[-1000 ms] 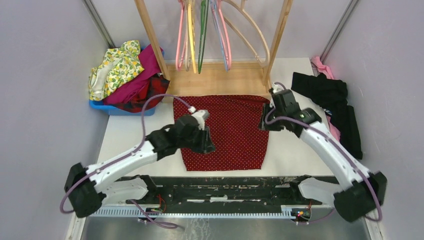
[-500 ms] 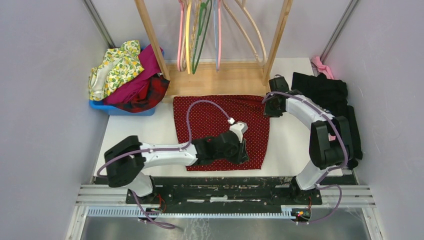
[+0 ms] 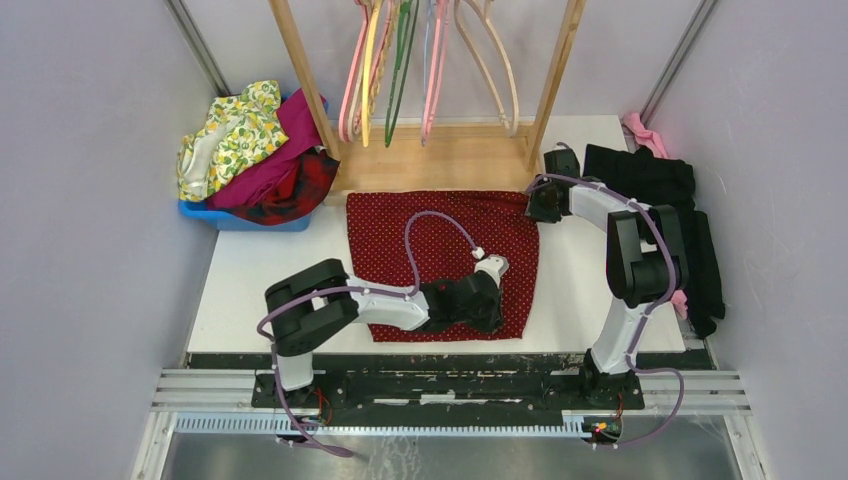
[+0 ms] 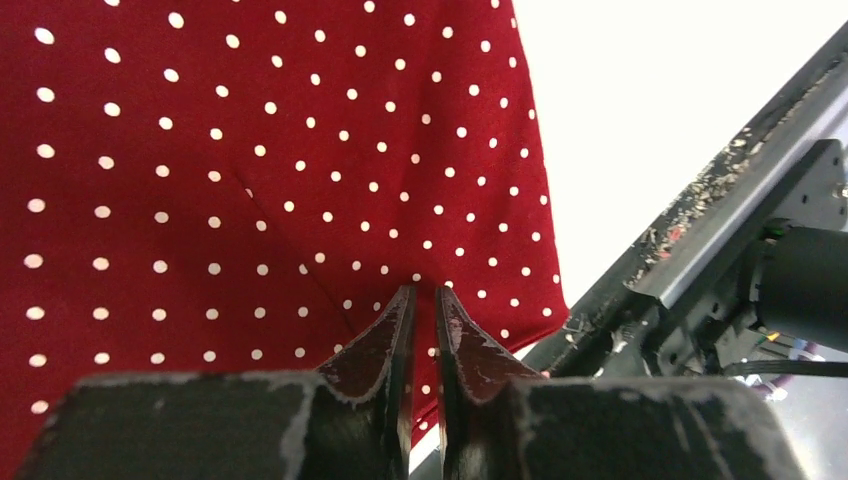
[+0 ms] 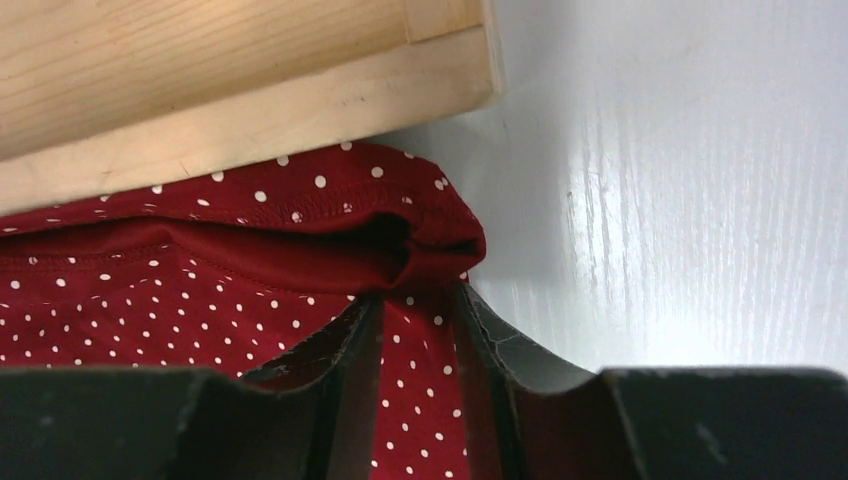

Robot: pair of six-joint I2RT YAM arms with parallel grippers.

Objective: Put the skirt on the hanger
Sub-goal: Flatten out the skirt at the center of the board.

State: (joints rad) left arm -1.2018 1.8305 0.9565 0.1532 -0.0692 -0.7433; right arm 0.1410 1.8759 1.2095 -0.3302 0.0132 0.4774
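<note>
White tabletop, walled on three sides, with a wooden rack base at the far edge.

- Skirt: dark red with white dots, lying flat at the centre of the table, its far hem against the rack base.
- Hanger: thin and pale, hanging on the rack among pink, yellow, green and wooden ones.
- Left gripper: low over the skirt's near right corner, jaws drawn almost together with a thin slit between them. No cloth is caught between them.
- Right gripper: at the skirt's far right corner, jaws part-spread astride the rumpled, folded-over edge.
- Blue bin: far left, heaped with clothes.
- Black garment: far right.
</note>
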